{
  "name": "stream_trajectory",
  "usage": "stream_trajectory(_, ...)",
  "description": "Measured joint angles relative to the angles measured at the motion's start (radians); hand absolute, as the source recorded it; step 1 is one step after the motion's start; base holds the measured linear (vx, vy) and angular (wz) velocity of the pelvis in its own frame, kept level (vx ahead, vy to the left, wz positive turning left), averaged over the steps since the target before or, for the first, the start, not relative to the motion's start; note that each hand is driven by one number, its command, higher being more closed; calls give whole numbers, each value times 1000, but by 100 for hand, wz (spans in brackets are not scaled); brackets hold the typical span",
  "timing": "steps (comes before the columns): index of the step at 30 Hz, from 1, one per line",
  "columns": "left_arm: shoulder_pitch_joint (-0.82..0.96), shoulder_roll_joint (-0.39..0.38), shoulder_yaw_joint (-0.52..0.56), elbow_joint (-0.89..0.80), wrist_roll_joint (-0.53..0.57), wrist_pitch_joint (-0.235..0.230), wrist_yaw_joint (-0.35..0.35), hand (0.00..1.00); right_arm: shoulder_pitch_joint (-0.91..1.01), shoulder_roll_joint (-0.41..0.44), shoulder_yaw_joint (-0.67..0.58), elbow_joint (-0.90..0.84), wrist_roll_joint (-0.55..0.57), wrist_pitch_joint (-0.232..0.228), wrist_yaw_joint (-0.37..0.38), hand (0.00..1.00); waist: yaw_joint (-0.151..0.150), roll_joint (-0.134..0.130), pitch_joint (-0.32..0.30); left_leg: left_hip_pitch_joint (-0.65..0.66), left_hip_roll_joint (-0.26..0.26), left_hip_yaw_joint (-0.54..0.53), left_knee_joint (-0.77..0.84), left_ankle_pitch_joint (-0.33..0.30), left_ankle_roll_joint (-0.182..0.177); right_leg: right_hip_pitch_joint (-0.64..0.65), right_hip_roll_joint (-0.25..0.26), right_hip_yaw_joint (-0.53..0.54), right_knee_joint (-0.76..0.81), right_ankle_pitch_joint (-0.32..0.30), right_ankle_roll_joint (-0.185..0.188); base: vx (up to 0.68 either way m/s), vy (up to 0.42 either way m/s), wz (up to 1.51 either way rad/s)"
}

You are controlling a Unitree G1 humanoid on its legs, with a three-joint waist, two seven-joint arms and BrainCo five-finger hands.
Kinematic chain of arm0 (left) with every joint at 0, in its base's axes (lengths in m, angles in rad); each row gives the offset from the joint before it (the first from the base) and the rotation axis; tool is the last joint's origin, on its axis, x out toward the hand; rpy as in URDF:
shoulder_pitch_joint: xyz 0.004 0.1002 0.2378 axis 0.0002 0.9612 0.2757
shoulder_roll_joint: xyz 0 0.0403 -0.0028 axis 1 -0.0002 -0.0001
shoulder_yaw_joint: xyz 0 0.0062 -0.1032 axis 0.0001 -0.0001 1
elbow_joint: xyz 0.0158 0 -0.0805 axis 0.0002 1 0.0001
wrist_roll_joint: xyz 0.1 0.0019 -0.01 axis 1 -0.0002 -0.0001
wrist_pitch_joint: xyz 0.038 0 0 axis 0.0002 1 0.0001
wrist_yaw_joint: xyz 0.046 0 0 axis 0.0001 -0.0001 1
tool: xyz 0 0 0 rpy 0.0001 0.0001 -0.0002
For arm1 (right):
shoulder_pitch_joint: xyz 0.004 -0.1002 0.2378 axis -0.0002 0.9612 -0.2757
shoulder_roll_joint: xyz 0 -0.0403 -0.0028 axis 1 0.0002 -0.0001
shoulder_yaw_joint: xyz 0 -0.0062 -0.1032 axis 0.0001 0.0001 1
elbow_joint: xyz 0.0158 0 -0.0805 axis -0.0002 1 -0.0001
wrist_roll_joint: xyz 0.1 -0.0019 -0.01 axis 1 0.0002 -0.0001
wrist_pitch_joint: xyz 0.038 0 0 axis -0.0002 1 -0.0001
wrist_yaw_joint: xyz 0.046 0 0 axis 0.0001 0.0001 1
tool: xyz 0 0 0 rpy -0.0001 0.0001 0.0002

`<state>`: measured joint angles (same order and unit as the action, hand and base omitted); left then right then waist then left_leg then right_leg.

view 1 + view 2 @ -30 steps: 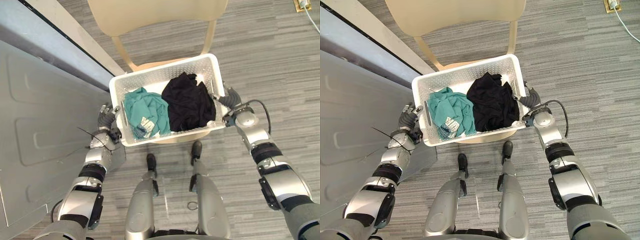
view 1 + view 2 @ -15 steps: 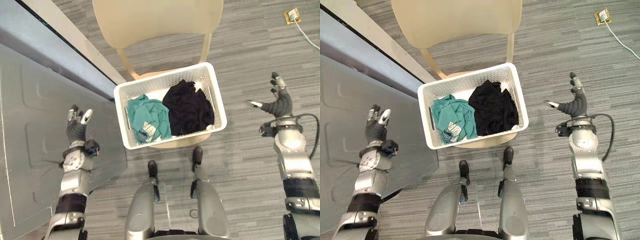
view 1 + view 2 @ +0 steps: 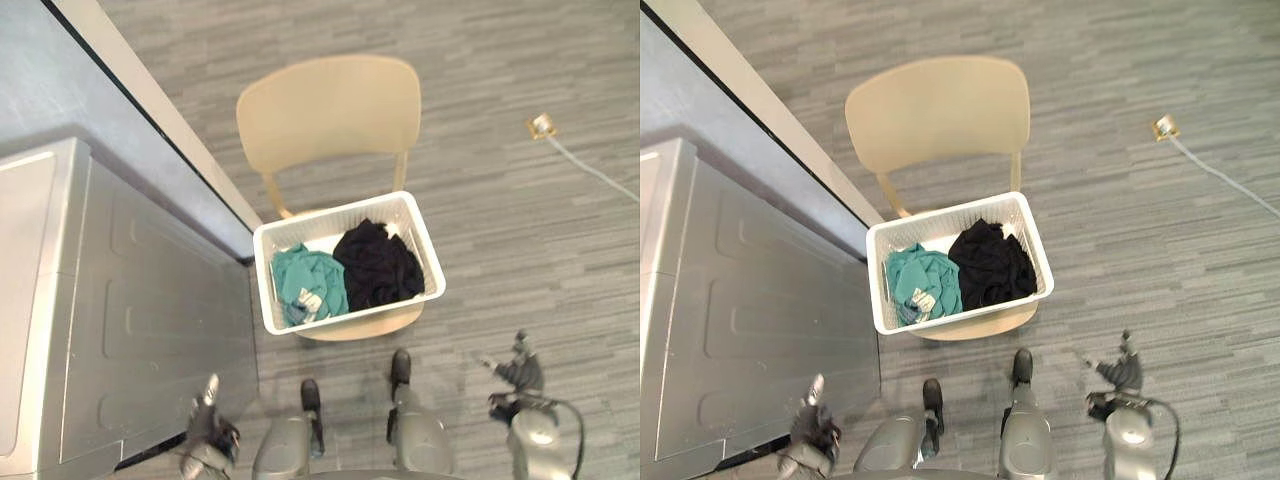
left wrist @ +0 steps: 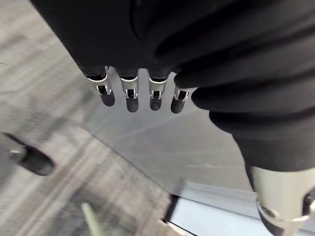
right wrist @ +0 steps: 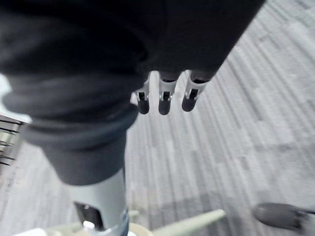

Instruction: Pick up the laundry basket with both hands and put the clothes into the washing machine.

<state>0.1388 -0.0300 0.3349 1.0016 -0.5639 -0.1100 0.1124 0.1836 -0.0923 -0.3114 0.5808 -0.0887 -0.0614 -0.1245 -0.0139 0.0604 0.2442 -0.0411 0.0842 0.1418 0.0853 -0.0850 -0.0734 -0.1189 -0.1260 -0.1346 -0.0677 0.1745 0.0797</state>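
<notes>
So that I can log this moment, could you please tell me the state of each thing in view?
Chair: upright.
Laundry basket: resting on the chair seat, held by neither hand.
Teal garment: crumpled in the basket.
Black garment: crumpled in the basket.
Washing machine: door state cannot be told.
Left robot hand: open, empty.
Right robot hand: open, empty.

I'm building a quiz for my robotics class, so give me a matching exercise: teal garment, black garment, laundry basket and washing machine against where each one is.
Things: 1 teal garment; 2 black garment; 3 laundry basket; 4 washing machine.
Places: A on the chair seat; B basket's right half; C left of the chair; D basket's left half.
Pairs: 1-D, 2-B, 3-A, 4-C.
</notes>
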Motion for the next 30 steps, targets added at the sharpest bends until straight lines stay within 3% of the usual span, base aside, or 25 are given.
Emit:
stream_trajectory(8,-1,13,69,90,135,54,-17,0,-60,3,-5,414,-40,48,66,0,1,-13,-85,127,6,-54,-29,-1,-9,152,3,-59,-11,-32,2,30,-2,20)
stream_trajectory(13,-5,21,42,85,142,55,-22,0,-88,-1,1,465,-35,71,66,0,8,-27,-96,107,-1,-118,5,-3,-8,189,-7,-123,-21,-40,2,-14,1,39)
stream_trajectory(15,-6,19,11,66,134,53,-22,0,-96,-10,22,465,-36,71,68,0,6,-17,-101,54,-12,-175,52,7,-10,162,-12,-172,34,-61,4,-67,-10,77)
stream_trajectory(16,-4,15,-30,47,132,45,-21,0,-112,-28,27,464,-36,71,79,0,1,12,-110,-24,8,-227,96,16,-25,78,8,-184,142,-96,-40,-104,-56,84)
stream_trajectory(17,-11,41,-50,42,132,36,-22,0,-117,-19,35,468,-35,69,84,0,2,-29,-118,-38,-5,-225,102,31,-57,24,-7,-191,163,-96,-101,-70,-91,67)
stream_trajectory(18,-39,48,-46,47,132,40,-21,0,-156,-11,26,473,-29,69,84,0,30,-32,-83,-115,23,-171,432,-80,-5,9,-25,-206,230,-116,-83,-117,-1,26)
stream_trajectory(19,-32,49,-49,52,134,41,-23,0,-183,-12,25,472,-25,71,82,0,31,-35,-67,-120,65,-138,713,-119,0,17,-33,-211,264,-128,-90,-75,-13,11)
stream_trajectory(20,-28,51,-51,54,136,40,-24,0,-189,-8,26,470,-19,70,82,0,24,-34,-68,-94,85,-126,754,-120,0,30,-39,-214,261,-126,-88,-139,70,20)
stream_trajectory(22,-27,54,-69,70,144,41,-23,0,-197,-1,38,465,-15,70,80,0,9,-30,-71,-19,155,-104,767,-120,0,37,-55,-222,261,-125,-78,-143,101,32)
stream_trajectory(23,-26,53,-81,72,146,42,-21,0,-209,0,44,465,-4,71,80,0,-2,-24,-75,31,201,-108,718,-120,0,17,-71,-222,276,-126,-49,-259,205,33)
stream_trajectory(25,-26,51,-94,77,171,52,-19,0,-220,-6,60,464,2,71,80,0,-10,-14,-88,79,213,-140,581,-113,-12,-42,-106,-219,296,-107,-3,-266,287,30)
stream_trajectory(26,-30,57,-103,78,185,57,-17,0,-229,-12,58,466,2,72,79,0,-13,-9,-95,111,183,-133,454,-197,-112,-77,-137,-211,290,-92,21,-365,446,60)
stream_trajectory(27,-31,63,-121,77,189,57,-18,0,-222,-3,51,475,5,72,86,0,-28,-29,-96,124,145,-120,355,-251,-105,-82,-164,-212,258,-75,59,-389,459,75)
stream_trajectory(28,-31,73,-137,77,191,57,-18,0,-222,-1,43,477,4,73,85,0,-36,-34,-97,125,132,-118,328,-279,-104,-82,-175,-210,241,-72,62,-404,453,86)
stream_trajectory(30,-27,112,-148,67,196,53,-21,0,-214,8,33,519,2,87,82,0,-8,-74,-82,93,68,-111,380,-331,-74,-50,-214,-159,179,-50,50,-380,336,40)
